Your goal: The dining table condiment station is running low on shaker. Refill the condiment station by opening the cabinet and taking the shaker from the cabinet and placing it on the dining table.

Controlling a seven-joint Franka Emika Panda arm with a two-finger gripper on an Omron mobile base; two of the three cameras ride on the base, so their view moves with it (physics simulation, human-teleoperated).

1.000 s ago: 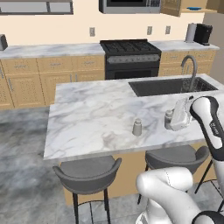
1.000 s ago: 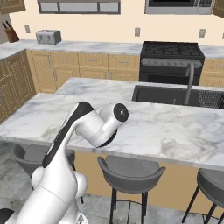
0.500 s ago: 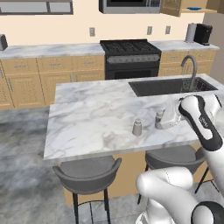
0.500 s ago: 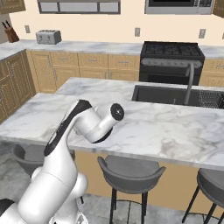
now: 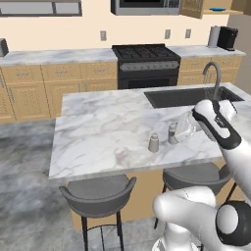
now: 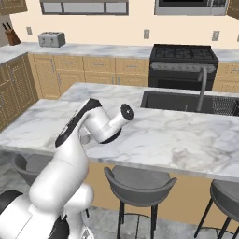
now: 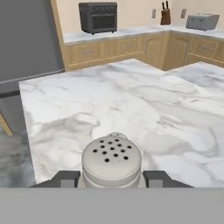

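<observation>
Hand view had the shaker sitting between the two fingertips of the gripper, its pale perforated cap facing the camera. The fingers stood at either side of the shaker body, apparently clamped on it, though contact at the pads was too low in the picture to confirm. Beyond the cap a second small rounded cap peeked out, just past the gripper on the marble table.

From the left base view the gripper was low over the table, near its front edge, with the shaker at its tip, upright and seemingly held just above the marble. A second shaker stood just beyond the gripper, farther from the sink. The stools were below the gripper, under the table edge.
</observation>
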